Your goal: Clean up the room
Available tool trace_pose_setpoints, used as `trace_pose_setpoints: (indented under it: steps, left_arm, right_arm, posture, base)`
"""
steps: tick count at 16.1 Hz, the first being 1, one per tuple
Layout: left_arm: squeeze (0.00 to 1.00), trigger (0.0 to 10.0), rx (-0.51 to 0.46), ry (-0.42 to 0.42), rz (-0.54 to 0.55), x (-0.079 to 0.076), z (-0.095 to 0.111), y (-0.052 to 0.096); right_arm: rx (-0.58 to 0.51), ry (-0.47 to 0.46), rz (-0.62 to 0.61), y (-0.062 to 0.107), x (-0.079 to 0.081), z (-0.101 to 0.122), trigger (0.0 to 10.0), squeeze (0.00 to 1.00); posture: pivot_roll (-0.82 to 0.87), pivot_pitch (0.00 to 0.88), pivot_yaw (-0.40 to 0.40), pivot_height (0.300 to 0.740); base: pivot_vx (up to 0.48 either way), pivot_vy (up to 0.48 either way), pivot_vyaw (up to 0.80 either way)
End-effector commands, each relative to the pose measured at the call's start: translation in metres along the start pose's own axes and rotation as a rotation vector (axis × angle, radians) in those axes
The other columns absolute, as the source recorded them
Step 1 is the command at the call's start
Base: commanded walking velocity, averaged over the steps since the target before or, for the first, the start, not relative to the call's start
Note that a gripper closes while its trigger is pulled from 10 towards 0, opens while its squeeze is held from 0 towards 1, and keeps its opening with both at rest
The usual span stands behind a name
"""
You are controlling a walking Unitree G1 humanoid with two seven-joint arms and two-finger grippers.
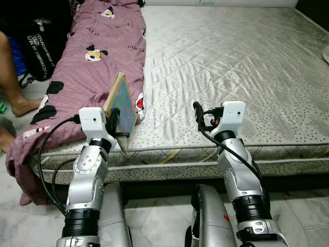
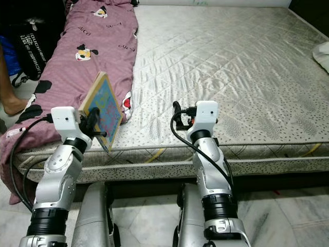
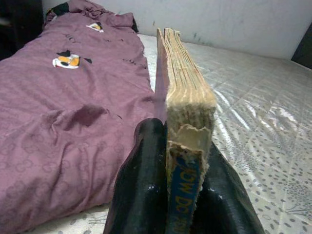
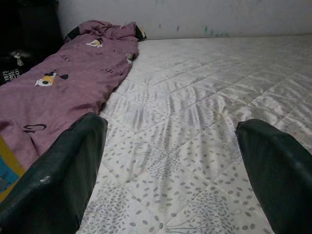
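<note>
I have the left hand (image 1: pixel 119 123) closed on a worn book (image 1: pixel 122 105), its two black fingers (image 3: pixel 141 185) pinching the spine end so that the yellowed page block stands up between them. The book is held on edge, upright and a little tilted, at the near edge of the bed (image 1: pixel 231 149), toward its near left corner. Its long axis runs away from me, from the hand out over the mattress and slightly upward, and its blue cover faces the middle of the bed.

The right hand (image 1: pixel 197 114) sits level with it further along the near edge, fingers (image 4: pixel 63 175) spread wide and holding nothing, pointing across the bare quilted mattress. It is well apart from the book, so the left arm is the one that counts here.

Just beside the book on its left lies the purple blanket (image 1: pixel 97 56) with cartoon prints, stretched along the left edge of the bed from the near corner to the far one, part of it hanging off the near left corner toward the floor. Further left, beyond the bed, a person's bare leg (image 1: pixel 13 77) stands on the floor next to a dark bag (image 1: pixel 38 49).

I judge the book is lifted clear and ready to be carried off; because it projects forward of the hand, a turn to the right should swing it away from the blanket.
</note>
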State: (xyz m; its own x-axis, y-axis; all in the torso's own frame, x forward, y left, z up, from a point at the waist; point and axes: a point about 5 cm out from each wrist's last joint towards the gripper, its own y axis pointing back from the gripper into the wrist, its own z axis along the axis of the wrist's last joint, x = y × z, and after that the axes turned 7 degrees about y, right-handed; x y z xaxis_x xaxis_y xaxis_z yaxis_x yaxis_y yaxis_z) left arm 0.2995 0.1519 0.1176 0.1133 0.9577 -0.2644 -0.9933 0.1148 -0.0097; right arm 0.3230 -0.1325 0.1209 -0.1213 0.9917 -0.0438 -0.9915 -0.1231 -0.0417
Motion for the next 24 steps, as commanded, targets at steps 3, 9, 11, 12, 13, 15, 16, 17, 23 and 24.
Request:
trace_pose_setpoints:
  steps: [3, 9, 11, 12, 13, 15, 16, 17, 23, 24]
  left_arm:
    - [0.0, 0.0, -0.046, -0.006, -0.023, -0.006, 0.011, -0.001]
    - [0.0, 0.6, -0.042, -0.008, -0.021, -0.007, 0.011, -0.003]
    - [0.0, 10.0, -0.035, -0.018, -0.022, -0.008, 0.01, -0.004]
    - [0.0, 10.0, -0.029, -0.027, -0.02, -0.008, 0.009, -0.004]
    - [0.0, 10.0, -0.016, -0.057, -0.01, -0.008, 0.007, -0.005]
    - [0.0, 10.0, -0.006, -0.075, 0.014, -0.006, 0.005, -0.006]
    - [0.0, 10.0, 0.013, -0.088, 0.039, -0.004, 0.002, -0.008]
    - [0.0, 10.0, 0.013, -0.089, 0.04, -0.004, 0.002, -0.008]
    - [0.0, 10.0, 0.019, -0.114, 0.033, -0.008, 0.0, -0.011]
    - [0.0, 10.0, 0.021, -0.113, 0.031, -0.008, -0.001, -0.01]
  right_arm:
    - [-0.01, 0.013, 0.004, -0.002, -0.001, 0.003, 10.0, 0.0]
    - [-0.015, 0.022, -0.012, -0.003, -0.002, 0.003, 10.0, 0.0]
    - [-0.015, 0.024, -0.029, -0.003, -0.005, 0.003, 10.0, 0.0]
    - [-0.014, 0.024, -0.038, -0.003, -0.007, 0.002, 10.0, 0.0]
    - [-0.011, 0.018, -0.057, -0.002, -0.009, 0.002, 10.0, 0.0]
    - [-0.006, 0.012, -0.078, -0.002, -0.011, 0.001, 10.0, 0.0]
    - [0.003, 0.011, -0.1, -0.001, -0.014, -0.001, 10.0, 0.0]
    - [0.008, 0.011, -0.11, -0.001, -0.015, -0.002, 10.0, 0.0]
    - [0.026, 0.01, -0.138, 0.0, -0.019, -0.004, 10.0, 0.0]
    - [0.029, 0.009, -0.139, 0.0, -0.019, -0.005, 10.0, 0.0]
  posture:
    - [0.01, 0.0, -0.013, 0.638]
    - [0.01, 0.0, -0.009, 0.713]
    - [0.01, 0.0, -0.008, 0.738]
    - [0.01, 0.0, -0.007, 0.74]
    - [0.01, 0.0, -0.005, 0.74]
    - [0.01, 0.0, -0.003, 0.74]
    - [0.01, 0.0, -0.001, 0.74]
    - [0.01, 0.0, -0.001, 0.74]
    - [0.01, 0.0, 0.0, 0.74]
    - [0.01, 0.0, 0.0, 0.74]
  base:
    - [0.0, 0.0, 0.0]
    - [0.0, 0.0, 0.0]
    - [0.0, 0.0, 0.0]
    - [0.0, 0.0, 0.0]
    - [0.0, 0.0, 0.0]
    - [0.0, 0.0, 0.0]
    - [0.0, 0.0, 0.0]
    - [0.0, 0.0, 0.0]
    - [0.0, 0.0, -0.13]
    - [0.0, 0.0, -0.8]
